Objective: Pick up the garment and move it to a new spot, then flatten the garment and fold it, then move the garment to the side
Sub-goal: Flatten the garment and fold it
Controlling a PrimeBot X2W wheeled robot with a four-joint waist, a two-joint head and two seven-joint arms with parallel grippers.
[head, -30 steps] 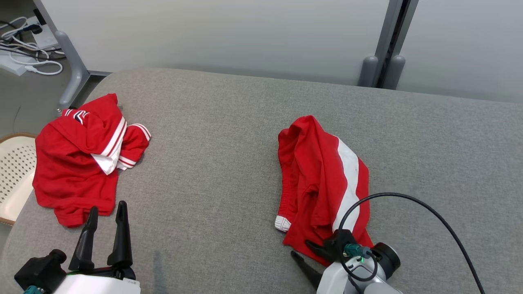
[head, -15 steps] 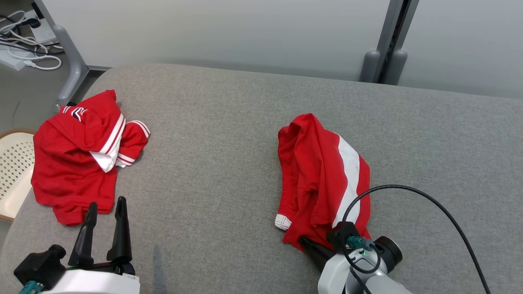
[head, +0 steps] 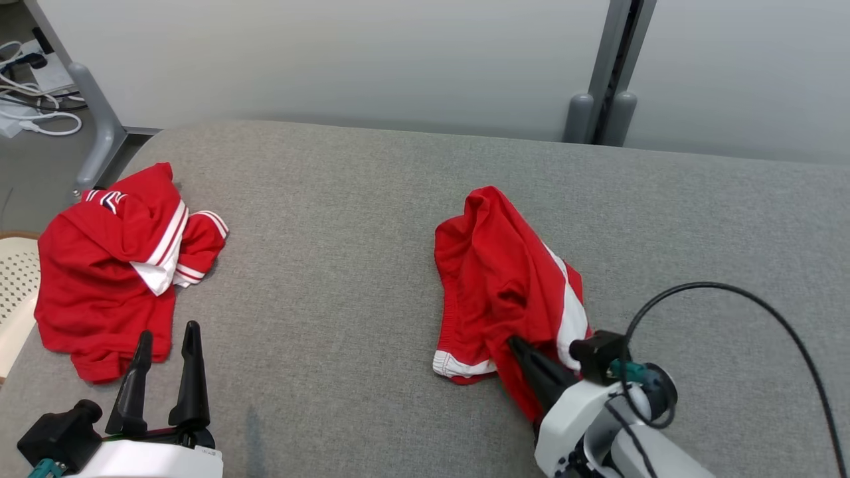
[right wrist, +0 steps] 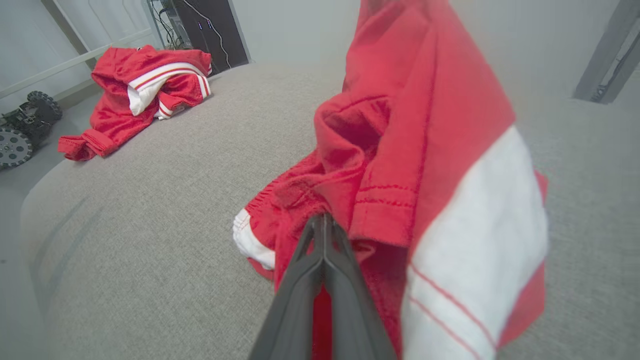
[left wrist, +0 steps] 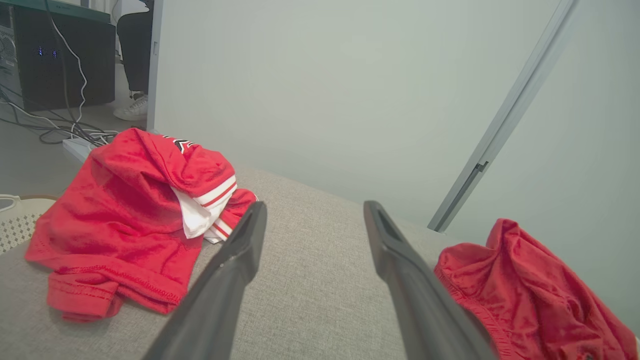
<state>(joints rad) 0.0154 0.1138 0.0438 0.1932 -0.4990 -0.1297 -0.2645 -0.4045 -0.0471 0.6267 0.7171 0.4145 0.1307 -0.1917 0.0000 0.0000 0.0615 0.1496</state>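
While the left gripper (head: 169,330) rests spread at 7 o'clock in the head view, the right gripper (head: 514,342) at 5 o'clock pinches the near edge of the red-and-white garment (head: 495,279), bunched on the grey table (head: 332,265). The pick-up seems in hand; next it needs a pull to the right, away from the other red garment (head: 99,279) at 9 o'clock.

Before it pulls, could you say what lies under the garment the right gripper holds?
The garment lies on the grey cushion; anything beneath its folds is hidden.
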